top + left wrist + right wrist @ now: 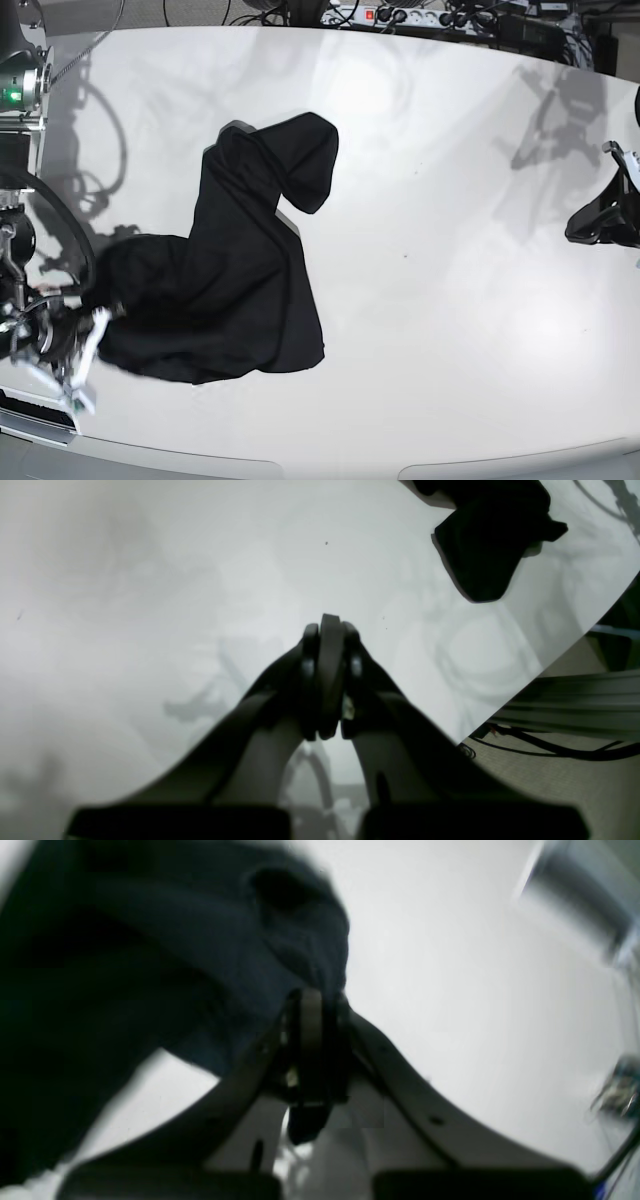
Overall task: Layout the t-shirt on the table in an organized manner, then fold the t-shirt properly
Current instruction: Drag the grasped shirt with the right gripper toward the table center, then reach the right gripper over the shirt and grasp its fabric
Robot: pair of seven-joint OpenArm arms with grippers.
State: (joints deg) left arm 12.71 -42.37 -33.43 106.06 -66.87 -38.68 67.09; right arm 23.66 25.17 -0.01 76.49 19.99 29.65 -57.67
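So the t-shirt [225, 290] is sprawled on the right arm's half of the table [450, 200], nowhere near laid out. It's a lumpy black heap with one part stretched toward the far side and curling over at the top. The bulk sits near the front edge, bunched toward the corner where the right arm is.

Why it looks like that, my read: the right hand [312, 1005] has a pinch on the fabric at that near corner, so the cloth is getting drawn toward it, which would explain the gathered bundle on that side and the long tail trailing off. In the right wrist view the two fingers are squeezed nearly together with dark fabric bunched right at the tips and a big fold of shirt draped off to one side. It's blurry, but it does look like cloth is caught between them rather than just sitting behind. I can't tell which part of the shirt it has, hem or sleeve.

The left hand [330, 630] is out of it for now. Its fingers are pressed flat against each other with nothing in between, hovering over bare white table, well apart from the shirt. You can only see a dark end of the fabric in the far corner of its view. Probably parked there to stay clear.
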